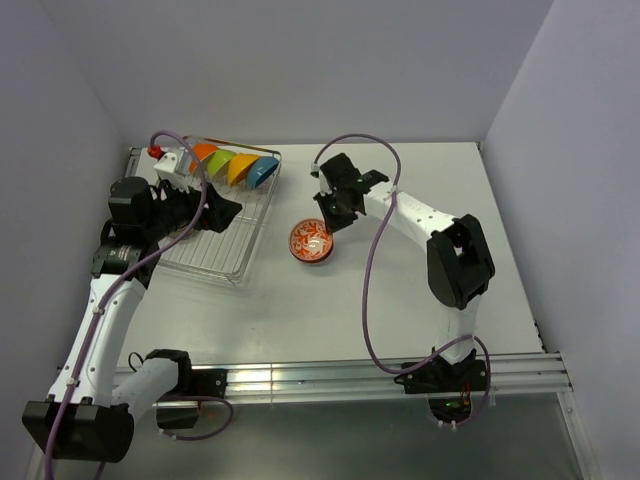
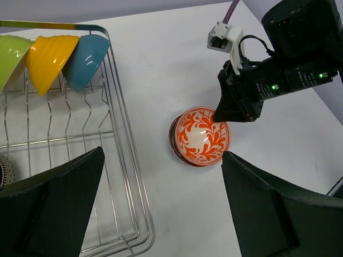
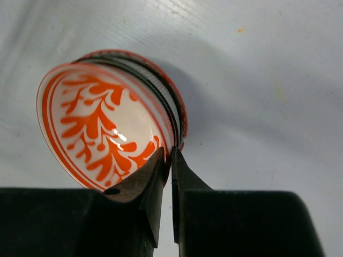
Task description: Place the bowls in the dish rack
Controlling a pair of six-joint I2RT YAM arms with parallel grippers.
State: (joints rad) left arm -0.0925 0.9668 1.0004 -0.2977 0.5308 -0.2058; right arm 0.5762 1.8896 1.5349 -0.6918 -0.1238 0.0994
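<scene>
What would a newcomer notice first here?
The orange-patterned bowl, tilted atop a stack on the table right of the dish rack, its rim pinched in the right gripper. Next, the orange, green, yellow and blue bowls standing in a row at the rack's far end, the left gripper open over the rack.

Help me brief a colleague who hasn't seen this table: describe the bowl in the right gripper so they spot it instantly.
Find the wire dish rack at the far left of the table. Just right of it is a bowl whose rim the right gripper pinches. Unlike the plain bowls in the rack, it is white inside with an orange leaf pattern.
</scene>
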